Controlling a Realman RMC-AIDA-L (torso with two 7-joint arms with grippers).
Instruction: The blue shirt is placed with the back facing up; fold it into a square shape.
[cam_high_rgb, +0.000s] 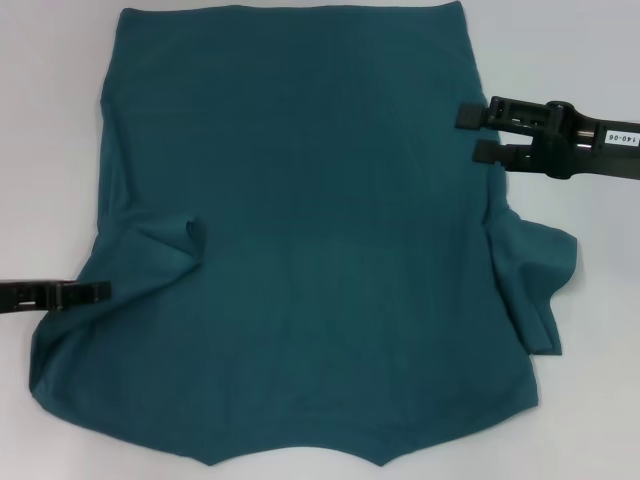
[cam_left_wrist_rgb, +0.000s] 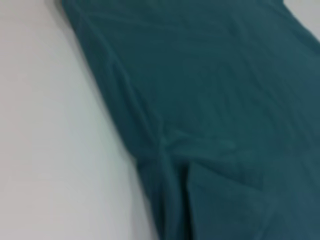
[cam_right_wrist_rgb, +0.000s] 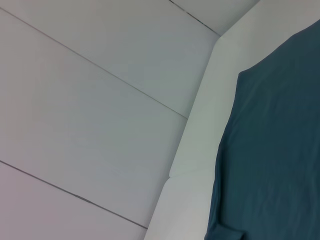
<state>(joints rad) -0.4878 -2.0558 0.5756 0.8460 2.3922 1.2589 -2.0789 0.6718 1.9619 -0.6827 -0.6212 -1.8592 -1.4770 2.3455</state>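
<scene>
The blue shirt (cam_high_rgb: 300, 230) lies spread flat on the white table (cam_high_rgb: 50, 150), plain side up, hem at the far side and neckline at the near edge. Its right sleeve (cam_high_rgb: 540, 270) sticks out loosely, and the left sleeve area is bunched into a crease (cam_high_rgb: 185, 235). My right gripper (cam_high_rgb: 472, 134) is open at the shirt's right edge, fingers pointing inward with nothing between them. My left gripper (cam_high_rgb: 100, 291) reaches in low at the shirt's left edge beside the crease. The left wrist view shows the shirt (cam_left_wrist_rgb: 210, 100) and its crease; the right wrist view shows a shirt (cam_right_wrist_rgb: 275, 150) edge.
Bare white table surface (cam_high_rgb: 580, 60) lies on both sides of the shirt. The right wrist view shows the table's edge (cam_right_wrist_rgb: 195, 125) with pale panelled flooring (cam_right_wrist_rgb: 90, 115) beyond it.
</scene>
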